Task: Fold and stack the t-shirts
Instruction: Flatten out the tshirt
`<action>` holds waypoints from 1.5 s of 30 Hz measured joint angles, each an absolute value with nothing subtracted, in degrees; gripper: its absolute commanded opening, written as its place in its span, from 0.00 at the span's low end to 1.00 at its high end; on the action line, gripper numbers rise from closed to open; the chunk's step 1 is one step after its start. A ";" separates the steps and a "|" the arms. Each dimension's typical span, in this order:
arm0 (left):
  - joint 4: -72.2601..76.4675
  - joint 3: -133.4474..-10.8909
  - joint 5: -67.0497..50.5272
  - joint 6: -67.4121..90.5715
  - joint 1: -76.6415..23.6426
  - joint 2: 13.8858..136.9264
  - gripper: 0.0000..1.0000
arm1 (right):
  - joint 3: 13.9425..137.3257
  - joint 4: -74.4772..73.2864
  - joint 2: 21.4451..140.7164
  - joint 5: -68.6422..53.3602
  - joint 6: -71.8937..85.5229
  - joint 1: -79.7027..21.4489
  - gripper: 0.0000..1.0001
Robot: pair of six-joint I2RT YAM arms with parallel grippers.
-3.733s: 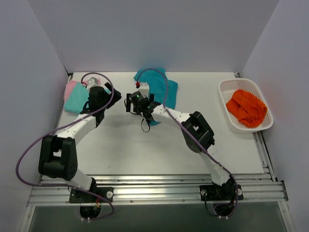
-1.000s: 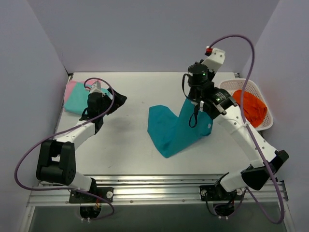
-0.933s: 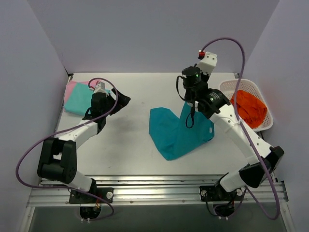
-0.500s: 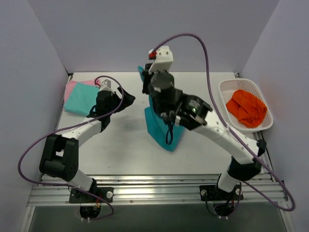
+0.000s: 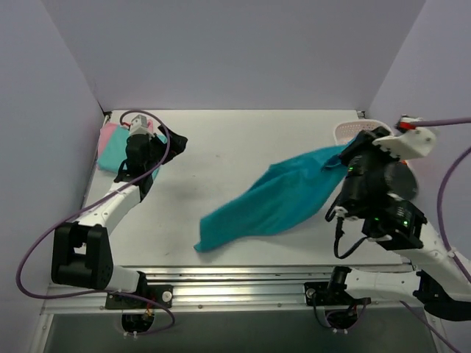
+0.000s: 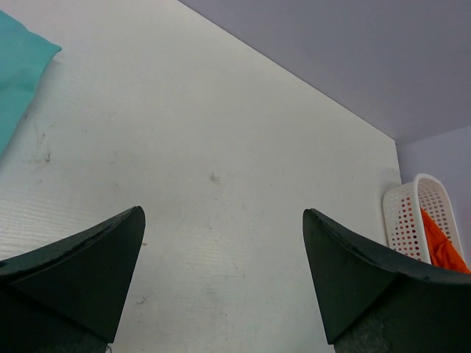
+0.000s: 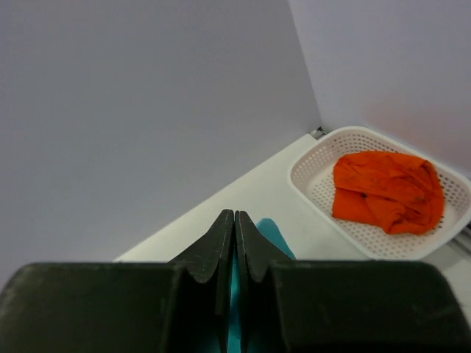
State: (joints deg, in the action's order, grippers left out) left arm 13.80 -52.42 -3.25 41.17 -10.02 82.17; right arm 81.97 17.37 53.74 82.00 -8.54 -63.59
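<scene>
My right gripper (image 5: 347, 158) is raised at the right side, shut on one end of the deep teal t-shirt (image 5: 272, 202). The shirt stretches from the gripper down-left to the table's near middle. In the right wrist view the gripper (image 7: 234, 215) pinches teal cloth (image 7: 277, 237) between closed fingers. My left gripper (image 5: 165, 151) stands open at the far left, empty, beside the folded aqua-mint t-shirt (image 5: 110, 156) lying on the pink t-shirt (image 5: 109, 132). The left wrist view shows the gripper (image 6: 223, 212) over bare table, with a corner of the aqua-mint shirt (image 6: 18, 73) at the left.
The white lattice basket (image 7: 303, 176) stands at the far right and holds an orange cloth (image 7: 386, 191). From the top only its rim (image 5: 342, 131) shows behind the right arm. Walls close in the table at the left, back and right.
The right arm has swung from the table's middle to the right, dragging the teal shirt out long. The left gripper has pulled back a little toward the left stack, still open.
</scene>
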 measured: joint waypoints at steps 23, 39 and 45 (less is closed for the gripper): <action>13.52 -57.95 -2.83 42.11 -23.77 91.90 0.99 | 76.27 -15.57 74.76 58.78 30.46 -39.77 0.00; 11.05 -58.33 -7.73 40.07 -13.58 91.18 0.99 | 120.84 -4.01 96.88 54.48 -0.71 -36.36 0.00; 12.69 -56.69 -10.26 40.53 -13.13 89.27 0.99 | 91.05 7.27 63.29 73.84 -4.08 -41.17 0.00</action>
